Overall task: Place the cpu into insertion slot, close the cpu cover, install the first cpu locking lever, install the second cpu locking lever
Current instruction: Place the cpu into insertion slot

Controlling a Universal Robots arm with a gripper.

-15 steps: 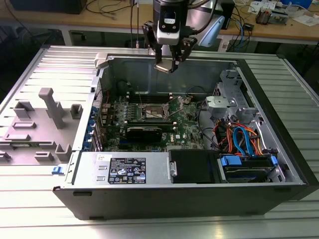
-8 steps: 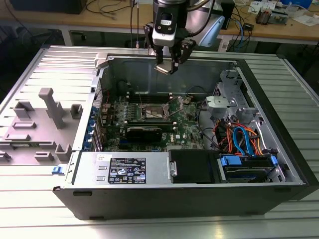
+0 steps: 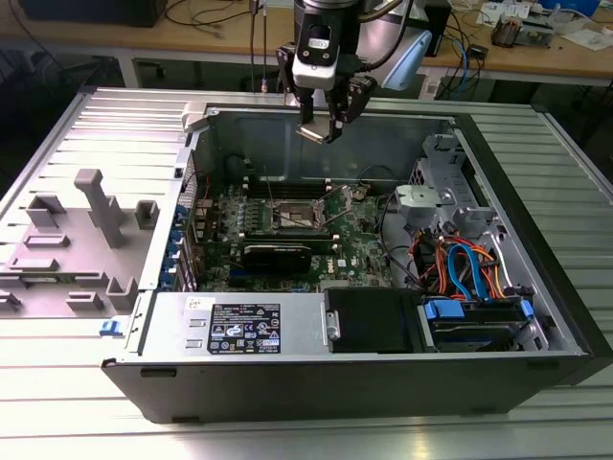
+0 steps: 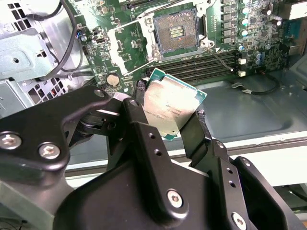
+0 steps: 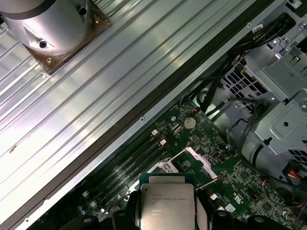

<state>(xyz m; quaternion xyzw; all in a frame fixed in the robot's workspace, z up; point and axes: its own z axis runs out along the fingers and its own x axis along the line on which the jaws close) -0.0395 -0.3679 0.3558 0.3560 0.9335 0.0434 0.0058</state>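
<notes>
A ribbed metal counter carries an open computer case. The tool clamps the cpu above the insertion slot.

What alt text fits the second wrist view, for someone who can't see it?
The gripper grips the cpu by two opposite edges, metal top facing the camera, held in the air. Beyond it the slot lies uncovered and empty, its contact field bare.
</notes>
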